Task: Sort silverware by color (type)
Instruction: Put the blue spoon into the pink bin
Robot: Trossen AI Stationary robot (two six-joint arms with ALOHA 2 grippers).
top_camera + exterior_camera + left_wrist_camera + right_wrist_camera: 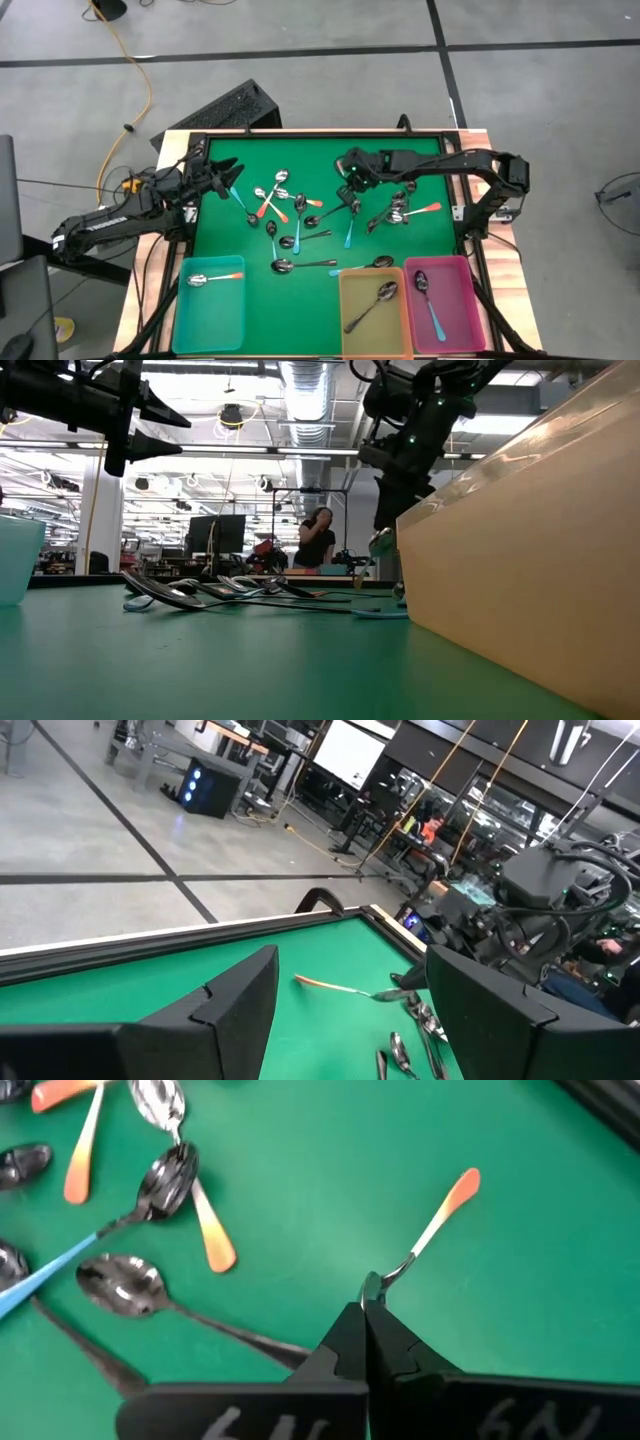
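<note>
We judge the sort barely begun; one orange-handled spoon lies in the teal bin, one dark spoon in the yellow bin, one blue-handled spoon in the pink bin; most of the silverware lies scattered on the green mat; our right gripper pinches an orange-handled spoon by its bowl above the mat; our left gripper hovers open near the mat's far left corner.

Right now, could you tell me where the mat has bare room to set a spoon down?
Free: the mat between the right spoon cluster and the pink bin, and the strip above the teal bin. Crowded: the middle, around the centre spoons.
</note>
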